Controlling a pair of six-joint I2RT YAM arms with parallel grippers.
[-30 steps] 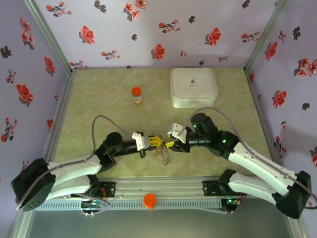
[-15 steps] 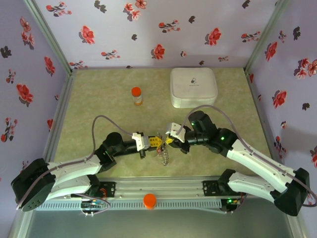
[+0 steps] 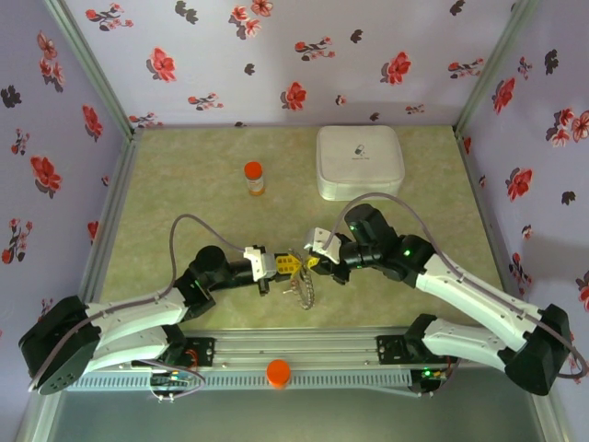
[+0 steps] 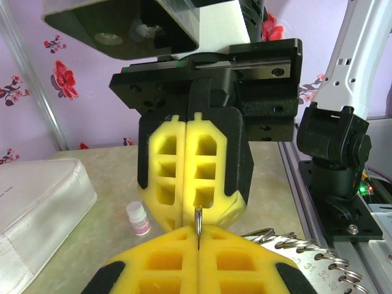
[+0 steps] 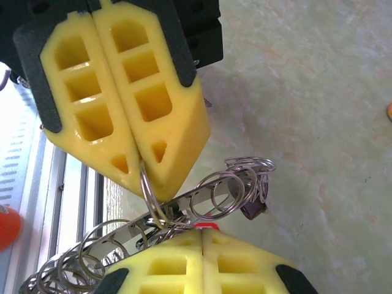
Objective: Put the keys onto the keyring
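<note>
Left gripper (image 4: pixel 198 234) clenches a loop of the keyring (image 5: pixel 223 195), nearer the arms than the orange bottle (image 3: pixel 254 179); right gripper (image 5: pixel 202 233) is pinched shut, its hold unclear. White case (image 3: pixel 360 161) is closed, contents hidden.

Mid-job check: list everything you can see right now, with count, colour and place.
keyring: one, silver wire loops on a toothed strip, hanging between the claws.
keys: count unclear, one dark head visible, on the loops.
bottle: one, orange, mid-table, left of the case.
case: one, white, back right.
disc: one, orange, front rail.
left claw: yellow pads, shut on a keyring loop.
right claw: yellow pads together, tip to tip with the left.
</note>
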